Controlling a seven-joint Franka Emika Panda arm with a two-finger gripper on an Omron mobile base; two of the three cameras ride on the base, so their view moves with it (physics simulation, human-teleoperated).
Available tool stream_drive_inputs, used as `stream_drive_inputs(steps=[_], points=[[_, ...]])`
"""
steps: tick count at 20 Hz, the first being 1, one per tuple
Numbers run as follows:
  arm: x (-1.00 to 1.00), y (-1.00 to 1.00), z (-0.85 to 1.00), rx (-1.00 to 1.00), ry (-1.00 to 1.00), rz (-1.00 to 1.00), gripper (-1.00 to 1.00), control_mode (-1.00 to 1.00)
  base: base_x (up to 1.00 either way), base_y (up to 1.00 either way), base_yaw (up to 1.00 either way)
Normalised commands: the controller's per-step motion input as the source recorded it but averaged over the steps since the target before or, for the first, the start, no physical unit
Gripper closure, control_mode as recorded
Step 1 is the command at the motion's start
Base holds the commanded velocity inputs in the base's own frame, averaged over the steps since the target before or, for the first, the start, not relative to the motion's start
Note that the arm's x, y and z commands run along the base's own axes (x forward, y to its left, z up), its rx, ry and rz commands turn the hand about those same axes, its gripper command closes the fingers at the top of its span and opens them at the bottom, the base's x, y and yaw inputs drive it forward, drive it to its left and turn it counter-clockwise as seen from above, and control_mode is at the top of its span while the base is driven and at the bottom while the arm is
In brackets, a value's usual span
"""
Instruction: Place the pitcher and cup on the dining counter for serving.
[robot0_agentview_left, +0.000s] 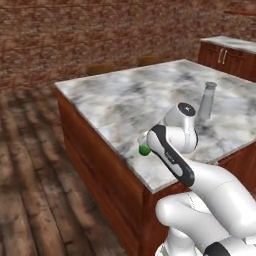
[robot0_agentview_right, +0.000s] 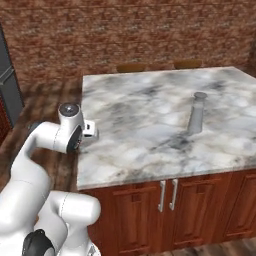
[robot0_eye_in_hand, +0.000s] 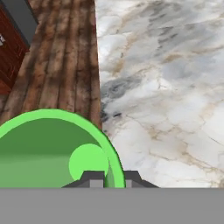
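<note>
Gripper (robot0_eye_in_hand: 109, 177): two dark fingertips closed on the near rim of the cup (robot0_eye_in_hand: 52, 148), one tip inside the wall, one outside.

Left base view: cup (robot0_agentview_left: 144, 149) seen as a small green patch at the near edge of the dining counter (robot0_agentview_left: 130, 100), the rest hidden behind the arm's wrist; gripper itself covered by the wrist housing. Pitcher (robot0_agentview_left: 206, 101) upright on the dining counter, well apart from the cup, farther in from the near edge. Second cabinet unit with marble top (robot0_agentview_left: 232, 47) beyond the dining counter, cut off by the frame.

Right base view: pitcher (robot0_agentview_right: 197, 113) upright on the dining counter (robot0_agentview_right: 150, 110), toward its right half. Wrist at the counter's left edge; fingers not discernible here.

Hand view: cup open side up, interior and pale base visible, cut off at left and bottom, sitting over the counter edge (robot0_eye_in_hand: 166, 87) with floor beside it.

Surroundings: veined marble top, reddish-brown wood sides, dark plank floor (robot0_agentview_left: 30, 165), brick wall (robot0_agentview_right: 125, 30).
</note>
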Motion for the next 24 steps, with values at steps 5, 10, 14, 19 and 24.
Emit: stream_drive_inputs(steps=[5, 10, 14, 19, 24], points=[[0.0, 0.0, 0.0, 0.0, 0.0, 0.0, 1.0, 1.0, 0.0, -0.87, 0.35], [0.0, 0.0, 0.0, 0.0, 0.0, 0.0, 1.0, 1.0, 0.0, -0.36, 0.09], [0.0, 0.0, 0.0, 0.0, 0.0, 0.0, 1.0, 1.0, 0.14, -0.39, -0.01], [0.39, 0.0, 0.01, 0.0, 0.0, -0.03, 1.0, -1.0, 0.19, -0.1, -0.01], [0.75, 0.0, 0.04, 0.0, 0.02, -0.13, 1.0, -1.0, 0.0, 0.0, 0.0]])
